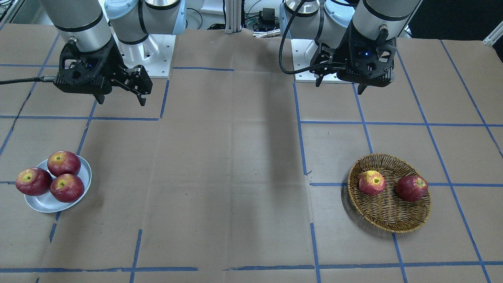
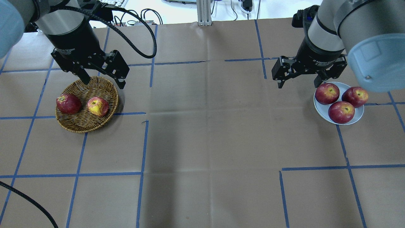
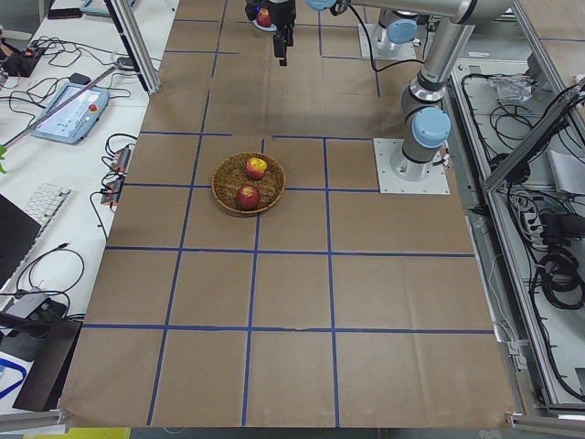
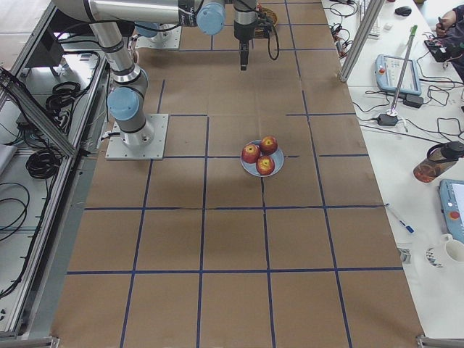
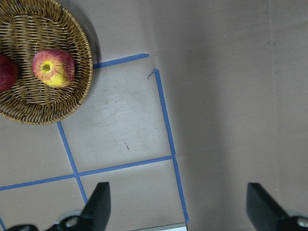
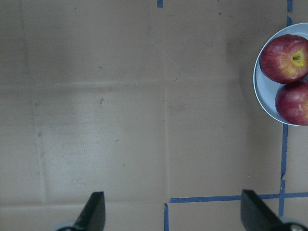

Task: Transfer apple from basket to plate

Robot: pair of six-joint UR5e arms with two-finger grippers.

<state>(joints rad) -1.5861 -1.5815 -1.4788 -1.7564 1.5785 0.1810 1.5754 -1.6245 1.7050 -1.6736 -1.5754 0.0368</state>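
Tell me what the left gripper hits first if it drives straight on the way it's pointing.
Probably the bare brown paper table cover, crossed by blue tape. The left gripper points down with jaws open, and its wrist view centres beside the round tan wicker basket, not on the yellow-streaked red apple.

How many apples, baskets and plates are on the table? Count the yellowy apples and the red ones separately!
Yellowish apple: 1
Dark red apples: 4
Basket: 1
Plate: 1
Total: 7
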